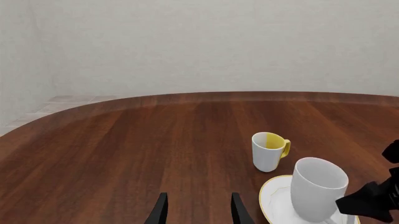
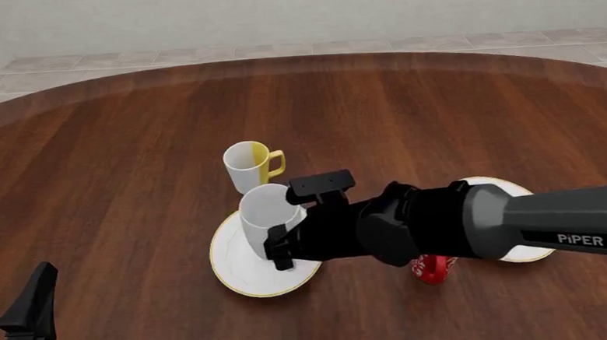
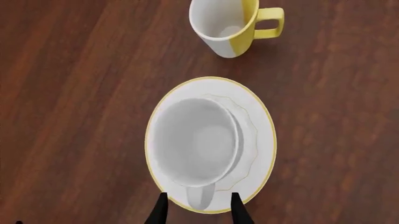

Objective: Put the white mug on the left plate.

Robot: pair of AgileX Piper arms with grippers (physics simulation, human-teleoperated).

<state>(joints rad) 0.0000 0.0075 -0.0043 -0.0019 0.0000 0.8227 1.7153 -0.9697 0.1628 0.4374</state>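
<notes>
The white mug (image 2: 268, 218) stands upright on the left plate (image 2: 236, 272), a white plate with a thin golden rim. My right gripper (image 2: 283, 247) hovers over the mug's near side. In the right wrist view the mug (image 3: 196, 142) is seen from above on the plate (image 3: 257, 140), and its handle lies between the right gripper's (image 3: 198, 212) spread fingers without touching them. In the left wrist view the mug (image 1: 318, 189) and plate (image 1: 273, 198) show beside my open, empty left gripper (image 1: 198, 214), which stays low at the near left (image 2: 25, 317).
A smaller white-and-yellow mug (image 2: 249, 165) stands just behind the left plate. A red mug (image 2: 432, 269) is mostly hidden under my right arm. The right plate (image 2: 488, 183) peeks out behind that arm.
</notes>
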